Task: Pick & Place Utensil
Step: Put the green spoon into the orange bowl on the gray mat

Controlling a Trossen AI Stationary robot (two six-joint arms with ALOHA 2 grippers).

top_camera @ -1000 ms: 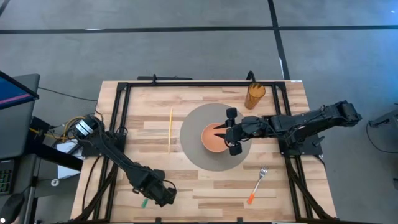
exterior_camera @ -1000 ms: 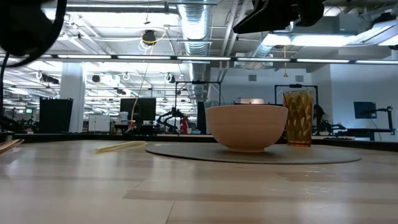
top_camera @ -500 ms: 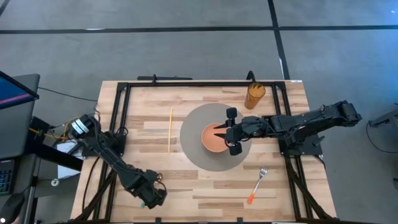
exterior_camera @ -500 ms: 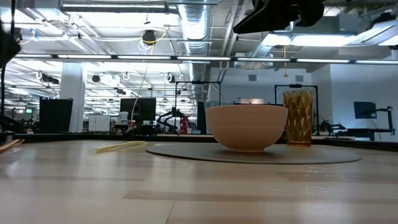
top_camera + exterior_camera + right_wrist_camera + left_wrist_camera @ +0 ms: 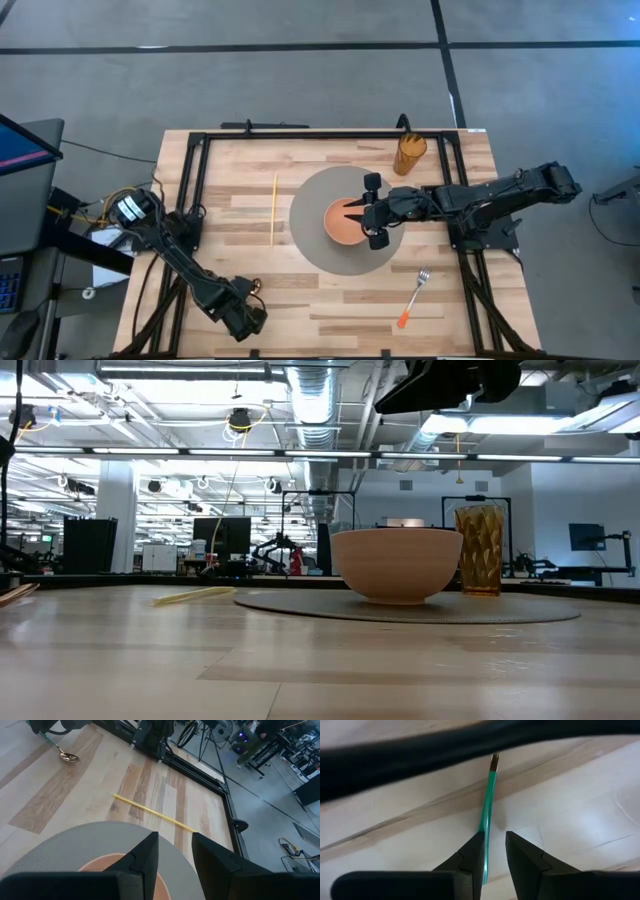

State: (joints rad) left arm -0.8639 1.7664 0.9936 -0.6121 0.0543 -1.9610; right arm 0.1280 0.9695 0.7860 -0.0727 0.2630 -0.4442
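A spoon with a green handle (image 5: 487,805) and a gold bowl (image 5: 68,756) lies flat on the wooden table near its front left. My left gripper (image 5: 494,840) points down over the handle, open, one finger on each side of it. In the high view this gripper (image 5: 245,320) hides the handle, and only the spoon's bowl (image 5: 257,286) shows. My right gripper (image 5: 350,211) hangs open above the orange bowl (image 5: 340,222), which stands on a round grey mat (image 5: 315,250). My left gripper has its fingers on either side of the green handle (image 5: 484,851), coming from above. The handle runs close along the inner edge of one finger (image 5: 472,857). Whether that finger touches it, I cannot tell. The spoon lies flat on the table.
A fork with an orange handle (image 5: 414,296) lies at the front right. A yellow chopstick (image 5: 274,210) lies left of the mat. An amber cup (image 5: 410,152) stands at the back right. A black frame (image 5: 195,180) runs along the table's sides.
My left gripper has moved toward the table's left edge and down, over the spoon's green handle, and its arm has left the low view. The gap between its fingers is unchanged. The spoon has stayed where it was.
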